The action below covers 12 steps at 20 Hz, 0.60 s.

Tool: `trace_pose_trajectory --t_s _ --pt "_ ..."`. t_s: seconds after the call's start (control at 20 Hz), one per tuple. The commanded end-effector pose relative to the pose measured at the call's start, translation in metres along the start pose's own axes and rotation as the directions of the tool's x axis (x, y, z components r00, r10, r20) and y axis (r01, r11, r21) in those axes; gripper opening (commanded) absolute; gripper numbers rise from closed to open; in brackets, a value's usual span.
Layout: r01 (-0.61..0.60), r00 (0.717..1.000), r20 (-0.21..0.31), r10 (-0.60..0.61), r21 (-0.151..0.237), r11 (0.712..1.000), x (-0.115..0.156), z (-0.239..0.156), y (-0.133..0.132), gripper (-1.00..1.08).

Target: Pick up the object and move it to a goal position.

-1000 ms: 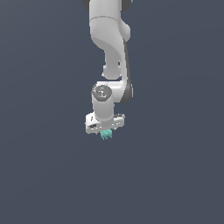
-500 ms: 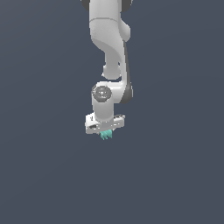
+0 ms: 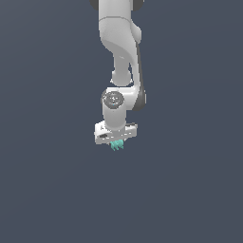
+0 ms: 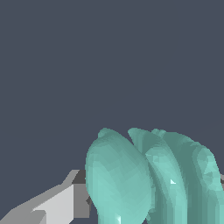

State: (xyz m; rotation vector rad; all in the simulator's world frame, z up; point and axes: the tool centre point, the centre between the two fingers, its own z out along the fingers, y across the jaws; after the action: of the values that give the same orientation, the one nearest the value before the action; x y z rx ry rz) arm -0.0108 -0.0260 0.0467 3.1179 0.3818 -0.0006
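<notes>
**Teal lump clamped under the pincer**

Plain dark grey-blue backdrop on every side in the exterior view, with no edge or seam visible. Down from the top of that view, a white arm (image 3: 118,52), bending at a dark-trimmed elbow and ending in a round wrist with a grey cap. Beneath the wrist, the white pincer (image 3: 116,142), its crossbar slightly tilted, clenched on the lump. Poking out just below the crossbar, the lump (image 3: 117,145): teal, spiky along its lower edge, much narrower than the crossbar. In the wrist view, the same lump (image 4: 148,179) close up, ribbed in rounded teal lobes, pressed against a pale grey finger (image 4: 61,203) beside it.
</notes>
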Motion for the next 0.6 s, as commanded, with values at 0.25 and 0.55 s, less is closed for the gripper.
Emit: trace_pose_trajectory --t_s 0.25,0.55 --pt "0.002 1.000 -0.001 -0.002 0.000 1.000 0.000 -0.030 -0.046 -1.00" --pt "0.002 1.000 -0.001 -0.002 -0.001 1.000 0.000 -0.072 -0.108 -1.00"
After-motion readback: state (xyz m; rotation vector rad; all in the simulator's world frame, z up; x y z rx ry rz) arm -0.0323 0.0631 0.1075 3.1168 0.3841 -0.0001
